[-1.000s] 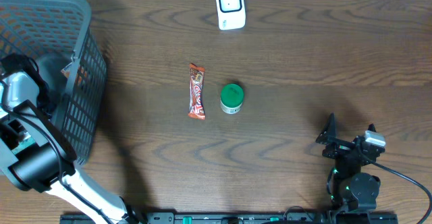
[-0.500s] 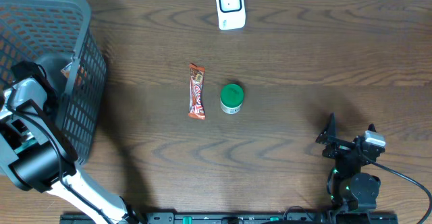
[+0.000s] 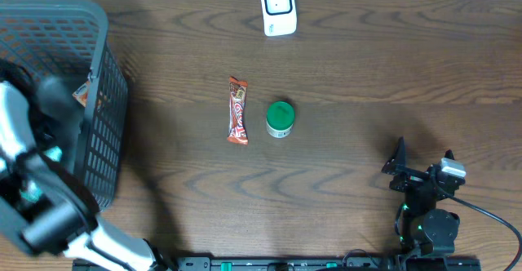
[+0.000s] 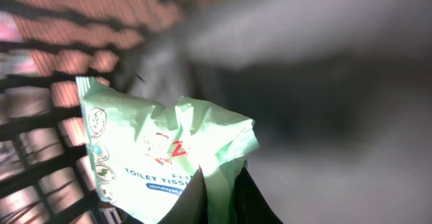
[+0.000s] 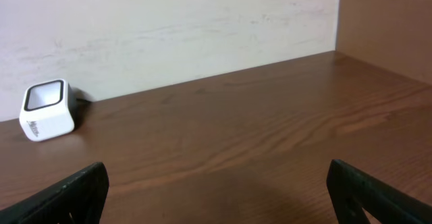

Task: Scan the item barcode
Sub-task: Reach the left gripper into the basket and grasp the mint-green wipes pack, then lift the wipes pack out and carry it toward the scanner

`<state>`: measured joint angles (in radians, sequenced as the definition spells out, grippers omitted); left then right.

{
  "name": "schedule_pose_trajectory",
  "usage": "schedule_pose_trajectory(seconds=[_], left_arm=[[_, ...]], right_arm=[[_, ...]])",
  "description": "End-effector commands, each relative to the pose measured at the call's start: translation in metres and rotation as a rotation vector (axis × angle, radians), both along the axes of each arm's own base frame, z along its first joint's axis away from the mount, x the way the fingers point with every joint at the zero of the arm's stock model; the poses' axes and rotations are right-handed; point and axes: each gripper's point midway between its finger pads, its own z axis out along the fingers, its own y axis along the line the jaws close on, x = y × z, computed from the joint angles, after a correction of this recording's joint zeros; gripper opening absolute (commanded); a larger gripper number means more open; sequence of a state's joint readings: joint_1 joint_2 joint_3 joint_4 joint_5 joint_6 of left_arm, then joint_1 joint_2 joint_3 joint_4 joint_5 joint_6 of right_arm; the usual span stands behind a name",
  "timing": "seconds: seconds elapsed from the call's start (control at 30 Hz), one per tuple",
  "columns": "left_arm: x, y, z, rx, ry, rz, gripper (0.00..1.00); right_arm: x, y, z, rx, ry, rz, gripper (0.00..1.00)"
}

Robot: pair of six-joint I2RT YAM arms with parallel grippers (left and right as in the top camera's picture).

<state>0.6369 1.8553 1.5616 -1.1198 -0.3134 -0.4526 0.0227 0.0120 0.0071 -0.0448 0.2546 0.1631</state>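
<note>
Pinching the soft, light tissue pack (image 4: 162, 146) by one crumpled edge, seemingly inside the basket (image 3: 104, 99), our left tool (image 4: 221, 200) is clamped on it; we judge the film slippery; the right tool (image 5: 219, 183) gapes.

So the right gripper (image 5: 216, 183) is held well above the wooden bench (image 5: 236, 136), both dark fingers (image 5: 81, 190) poking in at the bottom corners, spread wide with nothing but bare wood between them. Way out ahead and off to the gripper's left there's a small white barcode scanner (image 5: 47, 109), parked right up against the pale wall (image 5: 169, 28). Ahead on the right a brown wooden panel (image 5: 388, 21) meets that wall.
</note>
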Motion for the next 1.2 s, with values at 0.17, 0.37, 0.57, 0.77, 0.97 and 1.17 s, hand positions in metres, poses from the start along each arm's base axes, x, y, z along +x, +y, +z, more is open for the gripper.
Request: schedule_pose_trajectory(seconds=[0.17, 0.37, 0.57, 0.77, 0.97, 1.17], left_arm=[[0.048, -0.043, 0.171, 0.065, -0.696, -0.145, 0.07], [0.069, -0.144, 0.311, -0.016, -1.269, -0.569, 0.07], [0.061, -0.249, 0.337, -0.121, -1.332, -0.918, 0.07], [0.059, -0.363, 0.277, -0.377, -1.145, -1.324, 0.07], [0.058, -0.46, 0.203, -0.724, -0.969, -1.59, 0.07], [0.021, -0.532, 0.209, -1.341, -1.123, -1.941, 0.07]], right_arm=[[0.0, -0.001, -0.001, -0.015, 0.005, -0.004, 0.99], [0.0, -0.001, -0.001, -0.015, 0.005, -0.004, 0.99], [0.0, -0.001, -0.001, -0.015, 0.005, -0.004, 0.99], [0.0, -0.001, -0.001, -0.015, 0.005, -0.004, 0.99], [0.0, -0.001, -0.001, -0.015, 0.005, -0.004, 0.99], [0.0, -0.001, -0.001, -0.015, 0.005, -0.004, 0.99]])
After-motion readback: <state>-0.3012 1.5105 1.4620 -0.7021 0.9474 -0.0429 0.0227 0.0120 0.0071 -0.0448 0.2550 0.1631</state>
